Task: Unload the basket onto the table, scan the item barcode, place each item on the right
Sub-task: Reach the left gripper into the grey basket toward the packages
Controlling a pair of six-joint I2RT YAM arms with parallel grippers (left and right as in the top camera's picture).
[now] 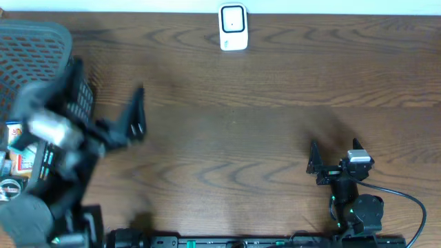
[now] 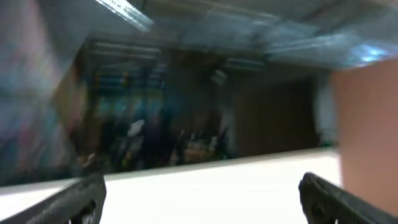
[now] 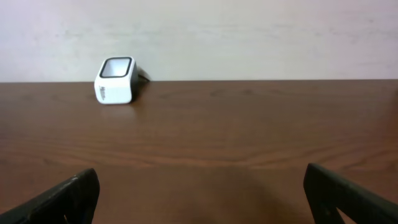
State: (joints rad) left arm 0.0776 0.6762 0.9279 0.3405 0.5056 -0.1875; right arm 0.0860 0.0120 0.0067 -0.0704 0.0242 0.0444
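Two arms work at a brown wooden table point(image 1: 241, 138). The left arm point(image 1: 62, 138), blurred, reaches out from beside the mesh basket point(image 1: 34, 48) at the table's left end. The left gripper point(image 1: 136, 114) is spread wide and holds nothing. The right gripper point(image 1: 315, 164) sits low near its base, equally spread and empty, facing the white barcode scanner point(image 1: 233, 27) at the far edge. Packaged items point(image 1: 15, 148) lie at the left edge, partly hidden.

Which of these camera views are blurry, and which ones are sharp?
Overhead: the left gripper is motion-smeared beside the basket; the right gripper and scanner are sharp. Left wrist: streaked with blur throughout, background unreadable. Right wrist: crisp, with the scanner clear on the table.
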